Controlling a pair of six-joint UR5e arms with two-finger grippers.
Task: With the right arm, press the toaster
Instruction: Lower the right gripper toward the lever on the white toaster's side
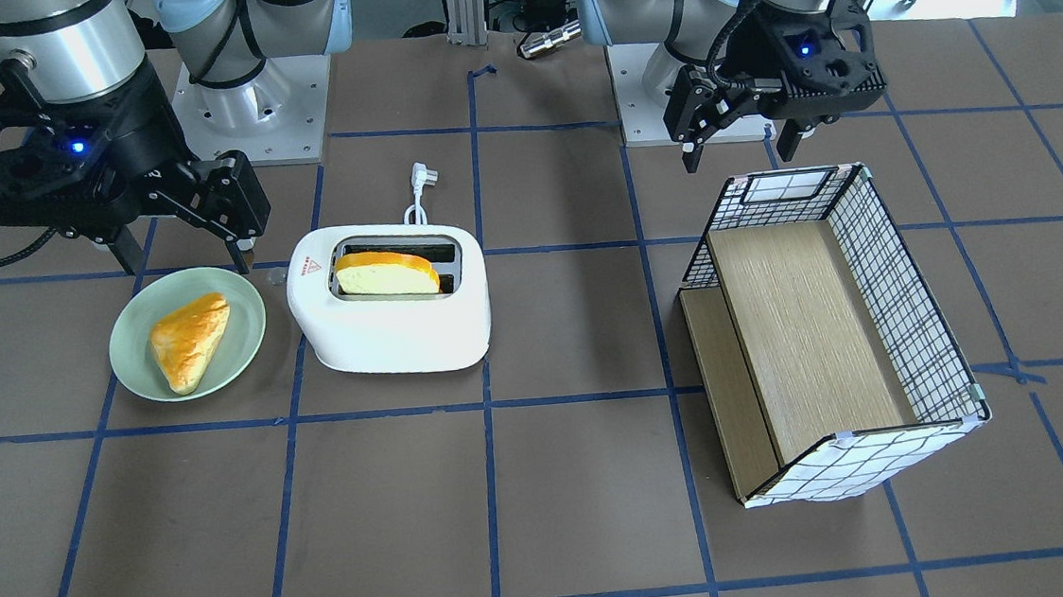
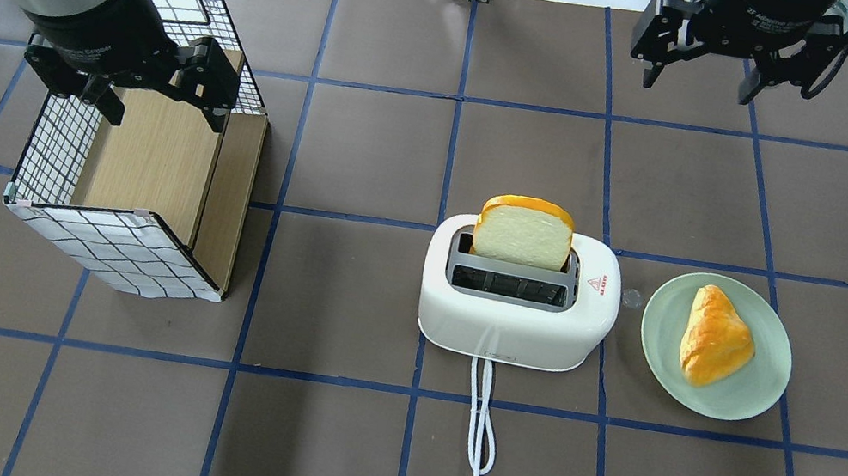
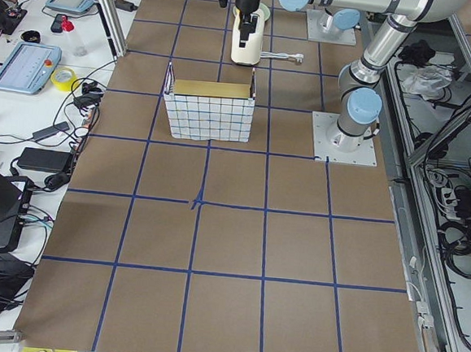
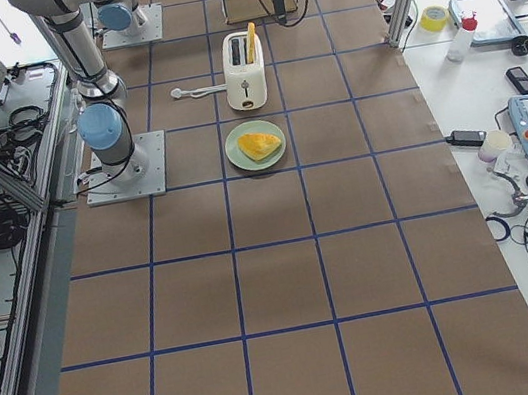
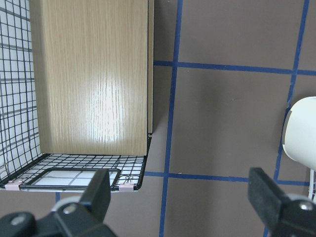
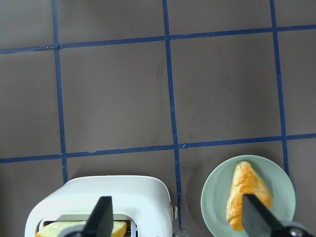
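The white toaster (image 1: 392,333) (image 2: 513,324) stands mid-table with a bread slice (image 1: 387,272) (image 2: 523,231) upright in one slot. Its small side lever (image 1: 275,276) (image 2: 631,297) faces the green plate. My right gripper (image 1: 185,257) (image 2: 697,85) is open and empty. It hangs above the table just past the toaster's lever end and the plate. In the right wrist view the toaster (image 6: 98,197) and its lever (image 6: 174,212) sit at the bottom edge between the open fingers (image 6: 101,217). My left gripper (image 1: 739,159) (image 2: 166,118) (image 5: 180,177) is open and empty above the basket.
A green plate (image 1: 134,368) (image 2: 763,394) (image 6: 212,207) holding a triangular pastry (image 1: 188,340) (image 2: 712,337) sits right beside the toaster's lever end. The toaster's cord and plug (image 2: 480,422) trail toward the robot. A wire-and-wood basket (image 1: 912,306) (image 2: 56,147) lies on its side on the left arm's side.
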